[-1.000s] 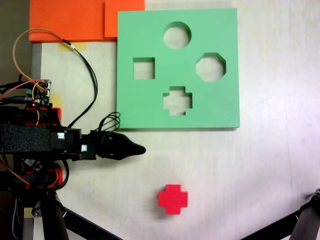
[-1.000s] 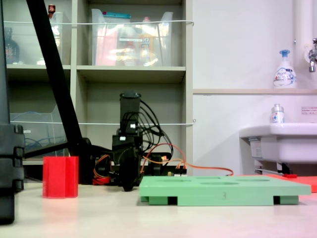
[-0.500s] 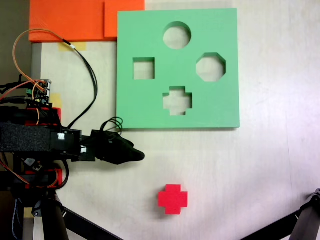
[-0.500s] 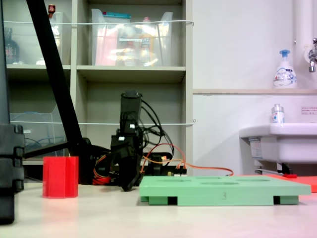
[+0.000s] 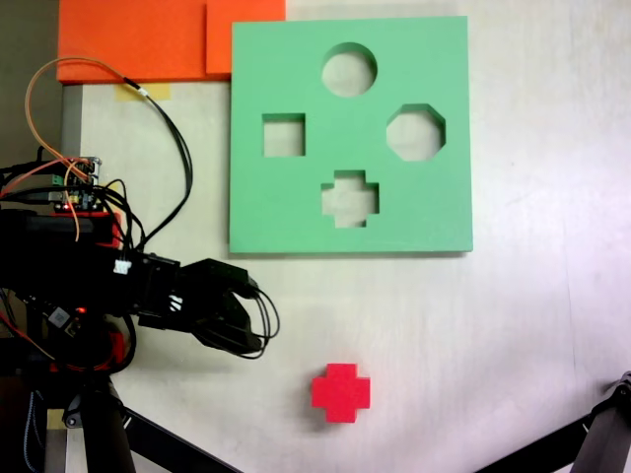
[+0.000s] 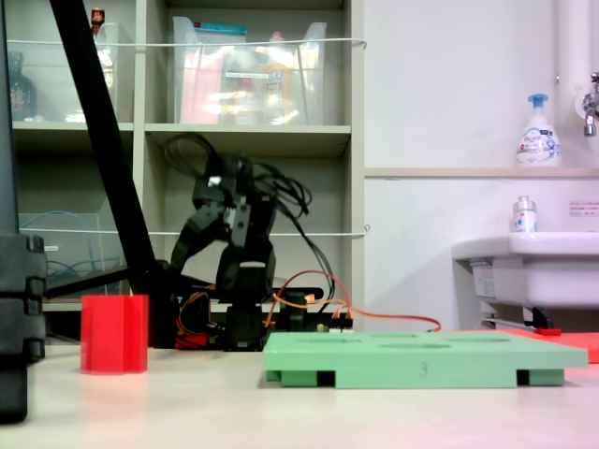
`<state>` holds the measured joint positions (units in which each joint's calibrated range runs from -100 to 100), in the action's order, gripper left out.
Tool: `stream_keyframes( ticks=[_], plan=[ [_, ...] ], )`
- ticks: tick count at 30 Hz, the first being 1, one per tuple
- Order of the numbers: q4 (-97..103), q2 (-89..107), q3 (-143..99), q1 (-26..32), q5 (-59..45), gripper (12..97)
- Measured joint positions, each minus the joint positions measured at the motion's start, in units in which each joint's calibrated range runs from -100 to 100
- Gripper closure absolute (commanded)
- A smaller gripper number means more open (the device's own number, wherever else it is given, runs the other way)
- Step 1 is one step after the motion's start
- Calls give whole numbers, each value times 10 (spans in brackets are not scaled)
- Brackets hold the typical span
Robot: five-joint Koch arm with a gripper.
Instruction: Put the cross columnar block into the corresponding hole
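White tabletop [image 5: 513, 325], red cross block [image 5: 340, 392] apart from jaws [image 5: 254, 325]

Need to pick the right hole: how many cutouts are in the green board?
4, all seen from above: round at the top, square on the left, octagonal on the right, and cross at the bottom.

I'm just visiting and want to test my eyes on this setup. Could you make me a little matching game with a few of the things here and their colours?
Things:
1. cross columnar block
2. foam board
3. gripper
4. soap bottle

Colours:
A. green
B. black
C. white with a blue top
D. bright red

Pairs: 1-D, 2-A, 3-B, 4-C
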<state>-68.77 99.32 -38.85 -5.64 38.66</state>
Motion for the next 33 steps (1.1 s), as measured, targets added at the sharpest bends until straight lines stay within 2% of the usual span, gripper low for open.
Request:
stream_keyframes(
  ticks=[6,14,17,21,25,27,33],
  plan=[
    [-192,-175,215,-28,14,727],
    [-248,-387,354,-66,14,723],
    [-262,-462,416,-78,14,666],
    [-264,-550,469,-83,14,377],
    [-264,-624,508,-83,14,229],
    [-264,-666,536,-84,14,192],
    [-264,-802,590,-80,14,191]
  ],
)
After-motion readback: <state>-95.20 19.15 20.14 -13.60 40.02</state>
